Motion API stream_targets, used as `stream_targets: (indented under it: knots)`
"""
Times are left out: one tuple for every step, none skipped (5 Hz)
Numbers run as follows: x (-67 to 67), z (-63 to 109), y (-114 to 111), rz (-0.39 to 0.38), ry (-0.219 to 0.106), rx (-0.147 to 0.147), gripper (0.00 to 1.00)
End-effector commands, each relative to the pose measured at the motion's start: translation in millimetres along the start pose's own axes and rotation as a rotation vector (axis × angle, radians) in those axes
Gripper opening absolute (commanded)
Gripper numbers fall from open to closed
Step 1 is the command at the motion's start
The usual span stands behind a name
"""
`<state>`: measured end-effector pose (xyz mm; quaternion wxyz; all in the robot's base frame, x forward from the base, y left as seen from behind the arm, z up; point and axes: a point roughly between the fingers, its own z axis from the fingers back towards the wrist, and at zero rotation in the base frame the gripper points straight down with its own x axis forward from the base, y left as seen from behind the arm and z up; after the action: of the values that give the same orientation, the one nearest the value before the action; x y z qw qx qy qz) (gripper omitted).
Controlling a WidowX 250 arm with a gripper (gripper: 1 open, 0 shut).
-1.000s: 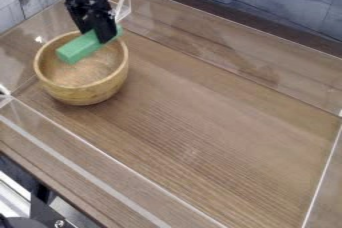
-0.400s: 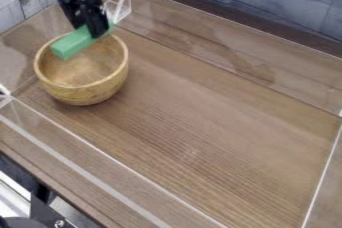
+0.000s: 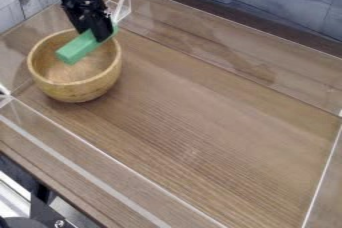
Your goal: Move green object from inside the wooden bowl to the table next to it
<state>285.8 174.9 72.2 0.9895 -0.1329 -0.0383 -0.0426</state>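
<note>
at the left we see the bowl (image 3: 74, 69) sitting on the table (image 3: 214, 112), near the far left corner. just above its far rim hangs the block (image 3: 84, 48), tilted, with one end down over the inside of the bowl. the black gripper (image 3: 91, 30) comes down from the top and pinches the block's upper end between its narrow jaws. to the right, clear walls (image 3: 227, 27) edge the table.

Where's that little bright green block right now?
In the camera view, upper left: the bright green rectangular block is held tilted in the black gripper, over the back rim of the round tan wooden bowl.
</note>
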Motion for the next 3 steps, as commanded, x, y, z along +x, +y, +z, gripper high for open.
stream_targets:
  knots:
    - [6.1,26.7,5,0.043,-0.052,0.045,0.0]
    - [9.2,15.7,5,0.039,-0.048,0.042,0.0]
    - [12.5,5.2,5,0.034,-0.045,0.039,0.0]
